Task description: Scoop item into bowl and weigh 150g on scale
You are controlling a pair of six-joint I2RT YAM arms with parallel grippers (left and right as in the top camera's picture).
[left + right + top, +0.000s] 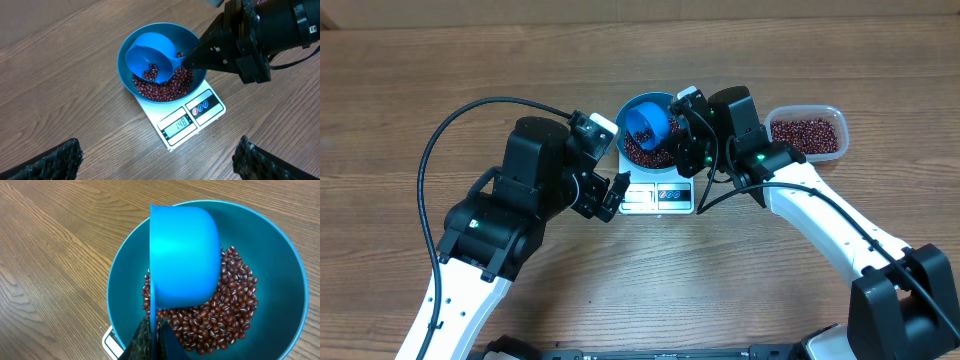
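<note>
A small flat white rectangular scale (202, 107) sits mid-width on the wooden desk (440, 60), nearer its far edge, its grey display reading 148. On it stands a round deep blue bowl (125, 55) holding a loose pile of small dark red-brown beans (167, 87). The right hand (150, 340) is clamped on the handle of a small blue plastic scoop (182, 255), which is tilted inside the bowl above the beans. The left hand (605, 197) hangs wide open and empty, just left of the scale. A clear plastic tub (807, 132) of beans sits right of the bowl.

Left pincer (608, 197) spread wide, right pincer (154, 340) clamped tight, arms angled inward
</note>
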